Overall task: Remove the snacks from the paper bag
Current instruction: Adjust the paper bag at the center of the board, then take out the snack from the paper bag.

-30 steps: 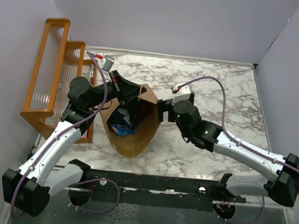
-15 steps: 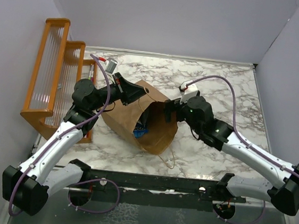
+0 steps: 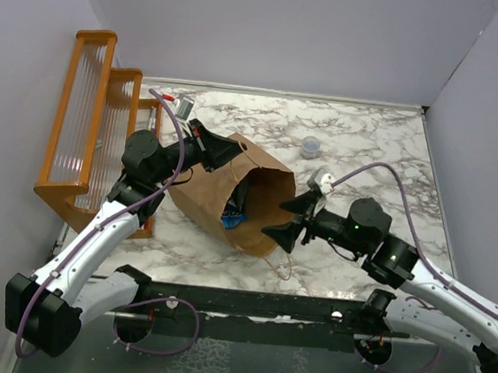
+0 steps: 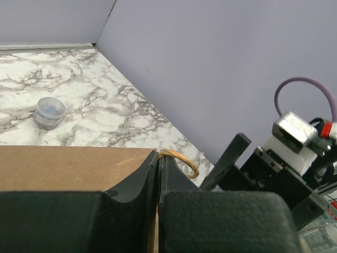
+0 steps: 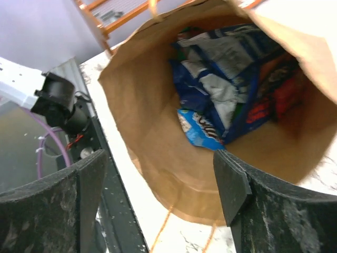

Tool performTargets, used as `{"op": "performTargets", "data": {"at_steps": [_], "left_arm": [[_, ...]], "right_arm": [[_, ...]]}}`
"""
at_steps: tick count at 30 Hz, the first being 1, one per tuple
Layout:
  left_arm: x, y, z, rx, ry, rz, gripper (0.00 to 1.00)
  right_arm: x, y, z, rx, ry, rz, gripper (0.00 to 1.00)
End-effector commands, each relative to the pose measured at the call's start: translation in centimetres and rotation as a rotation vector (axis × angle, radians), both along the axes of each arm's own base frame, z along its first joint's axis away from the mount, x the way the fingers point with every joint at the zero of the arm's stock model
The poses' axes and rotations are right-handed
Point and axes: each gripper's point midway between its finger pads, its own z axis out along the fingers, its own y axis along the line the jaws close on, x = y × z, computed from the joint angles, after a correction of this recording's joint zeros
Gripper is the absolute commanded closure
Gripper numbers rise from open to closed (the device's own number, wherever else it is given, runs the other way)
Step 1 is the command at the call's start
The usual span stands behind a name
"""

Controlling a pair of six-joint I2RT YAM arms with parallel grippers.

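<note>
The paper bag [image 3: 201, 204] is lying sideways on the tabletop [image 3: 370, 132], and the snacks [image 5: 226, 58] are sitting inside it. The left arm [image 3: 93, 232] is pinching the bag's rope handle between closed jaws. The jaws of the right arm [image 3: 381, 247] are standing wide before its mouth.

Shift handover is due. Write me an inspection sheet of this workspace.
Surface: marble table, no spills seen.
Job's things: paper bag tipped sideways, mouth open; snacks inside it, none seen outside.
Clutter: clear cup upright beyond the bag; orange rack at the left edge.
Grippers: left gripper, fingers shut on the bag's rope handle; right gripper open at the bag's mouth, holding nothing.
Cables: purple cables loop over both arms.
Surroundings: lavender walls; nothing else seen.
</note>
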Motion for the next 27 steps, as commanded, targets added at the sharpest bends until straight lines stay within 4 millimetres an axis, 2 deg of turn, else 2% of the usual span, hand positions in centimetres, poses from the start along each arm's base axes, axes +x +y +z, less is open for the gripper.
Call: {"op": "performTargets", "data": {"at_steps": [1, 3, 7, 9, 14, 16, 21, 24, 27], "left_arm": [[0.1, 0.5, 0.9, 0.0, -0.018, 0.044, 1.0], [0.1, 0.6, 1.1, 0.0, -0.013, 0.051, 1.0], [0.1, 0.8, 1.6, -0.01, -0.004, 0.066, 1.0], [0.0, 0.9, 1.7, -0.009, 0.0, 0.069, 1.0], [-0.3, 1.2, 1.7, -0.008, -0.003, 0.084, 1.0], [-0.5, 1.3, 1.6, -0.007, -0.001, 0.087, 1.0], [-0.6, 1.4, 1.4, 0.001, 0.006, 0.085, 1.0], [-0.7, 1.4, 1.2, 0.002, 0.008, 0.083, 1.0], [-0.8, 1.5, 1.0, 0.0, 0.005, 0.085, 1.0]], "right_arm": [[-1.0, 4.2, -0.2, 0.092, -0.054, 0.066, 0.22], [-0.1, 5.3, -1.2, 0.109, -0.131, -0.017, 0.26], [4.6, 5.0, -4.6, 0.102, -0.202, -0.294, 0.26], [6.5, 5.0, -5.3, 0.086, -0.199, -0.402, 0.25], [9.7, 5.0, -7.2, 0.066, -0.184, -0.591, 0.25], [10.2, 5.3, -7.8, 0.077, -0.176, -0.62, 0.26], [11.1, 7.6, -8.8, 0.075, -0.19, -0.607, 0.3], [12.5, 6.9, -10.1, 0.056, -0.186, -0.722, 0.35], [13.1, 6.8, -10.1, 0.101, -0.23, -0.757, 0.38]]}}
